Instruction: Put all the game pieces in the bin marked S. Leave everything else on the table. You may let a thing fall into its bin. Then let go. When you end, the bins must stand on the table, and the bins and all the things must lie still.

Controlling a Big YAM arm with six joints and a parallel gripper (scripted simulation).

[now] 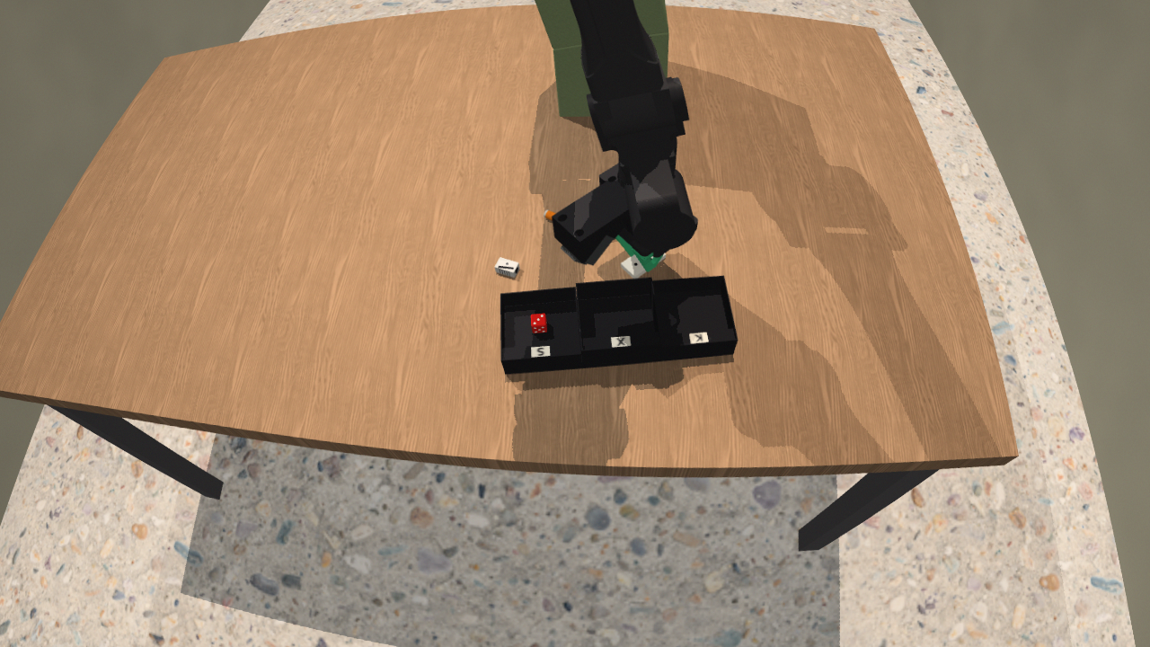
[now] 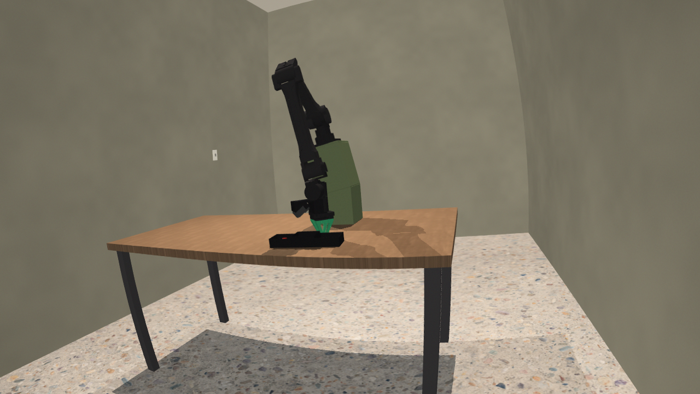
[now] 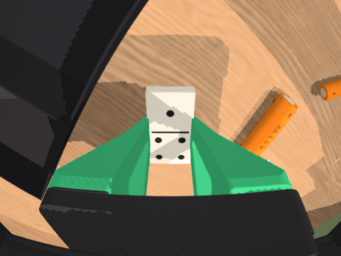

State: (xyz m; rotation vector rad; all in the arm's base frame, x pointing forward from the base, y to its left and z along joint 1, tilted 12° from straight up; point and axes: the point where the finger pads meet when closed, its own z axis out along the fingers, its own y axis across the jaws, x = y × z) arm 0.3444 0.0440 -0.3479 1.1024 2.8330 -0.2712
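black arm [image 2: 296, 117] bent over table [image 2: 186, 235] | red speck [image 2: 284, 238], possibly a die

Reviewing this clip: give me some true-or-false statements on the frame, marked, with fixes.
1. The red die is in bin S. True.
2. The jaws are closed on a battery. False: they are closed on the domino.
3. Bin X sits between S and K. True.
4. The domino's halves show two and six pips. False: one and four.
5. Both orange batteries lie in bin K. False: they lie on the table.
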